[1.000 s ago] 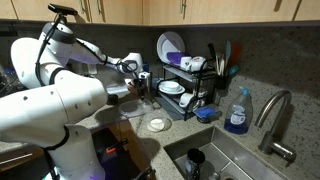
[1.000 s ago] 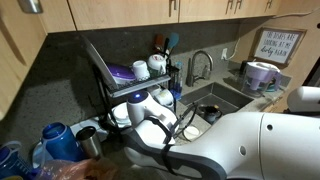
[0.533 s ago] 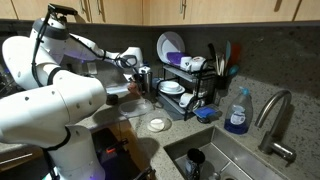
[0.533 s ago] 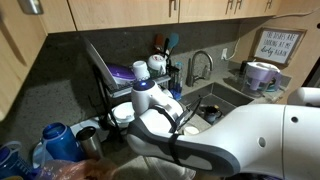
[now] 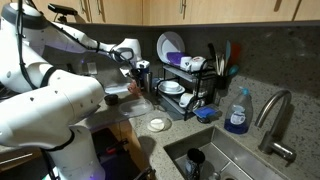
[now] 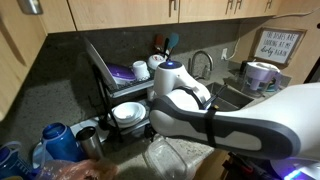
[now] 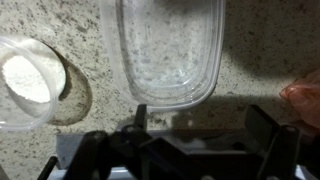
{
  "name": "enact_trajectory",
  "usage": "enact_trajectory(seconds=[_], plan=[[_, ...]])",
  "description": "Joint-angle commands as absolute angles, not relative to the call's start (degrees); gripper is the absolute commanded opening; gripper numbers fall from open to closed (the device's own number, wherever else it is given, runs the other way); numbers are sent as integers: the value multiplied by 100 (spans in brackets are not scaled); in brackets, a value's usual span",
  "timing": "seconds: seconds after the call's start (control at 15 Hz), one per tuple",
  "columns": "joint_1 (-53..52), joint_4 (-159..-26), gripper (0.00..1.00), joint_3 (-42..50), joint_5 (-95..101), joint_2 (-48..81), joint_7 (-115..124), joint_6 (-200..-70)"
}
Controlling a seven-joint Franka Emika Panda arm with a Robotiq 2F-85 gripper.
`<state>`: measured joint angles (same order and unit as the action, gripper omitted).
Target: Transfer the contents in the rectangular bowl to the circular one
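Observation:
In the wrist view the rectangular bowl (image 7: 165, 50), translucent whitish plastic, lies flat on the speckled counter just beyond my fingertips. It shows only faint specks inside. The circular one (image 7: 30, 80), a small clear bowl with a pale centre, sits to its left; it also shows on the counter in an exterior view (image 5: 157, 124). My gripper (image 7: 200, 128) hangs above the counter, open, with nothing between its dark fingers (image 7: 265, 128). In an exterior view the gripper (image 5: 137, 72) hovers near the dish rack, and the rectangular bowl (image 6: 168, 157) shows below the arm.
A dish rack (image 5: 190, 95) with white dishes stands by the wall. A blue soap bottle (image 5: 237, 112), faucet (image 5: 275, 118) and sink (image 5: 215, 155) lie beyond it. A reddish plastic bag (image 7: 305, 95) sits at the right edge. Blue jugs (image 6: 55, 140) stand nearby.
The arm has lifted away from the counter and swung, and the jaws have opened slightly wider. Both bowls stay where they were.

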<state>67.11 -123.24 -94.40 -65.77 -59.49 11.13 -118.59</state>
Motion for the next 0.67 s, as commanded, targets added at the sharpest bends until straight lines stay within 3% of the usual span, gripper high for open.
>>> enact_trajectory(seconds=[0.0, 0.6], plan=[[6026, -13108, 100, -8950, -6576, -5470, 807, -12115], [3797, -14901, 100, -7190, -6440, -4844, 509, -13258]])
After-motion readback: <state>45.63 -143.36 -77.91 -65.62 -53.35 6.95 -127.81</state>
